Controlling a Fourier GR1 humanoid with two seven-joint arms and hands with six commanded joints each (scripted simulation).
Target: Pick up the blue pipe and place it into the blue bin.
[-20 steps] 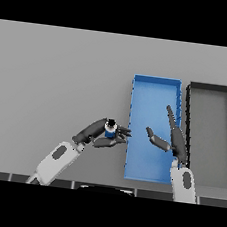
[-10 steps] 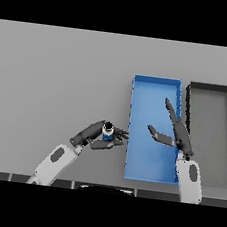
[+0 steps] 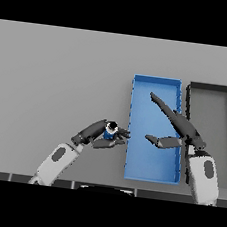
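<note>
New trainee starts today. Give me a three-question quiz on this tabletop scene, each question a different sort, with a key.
1. True or false: the blue pipe already lies inside the blue bin.
2. Which hand holds the pipe?
A. left hand
B. right hand
C. neither
3. Fill in: the tray just right of the blue bin is the ____ bin.

Key:
1. False. The pipe is held over the grey table, left of the bin's wall.
2. A. The left hand's fingers curl round it, while the right hand is open over the blue bin.
3. Black.
</note>
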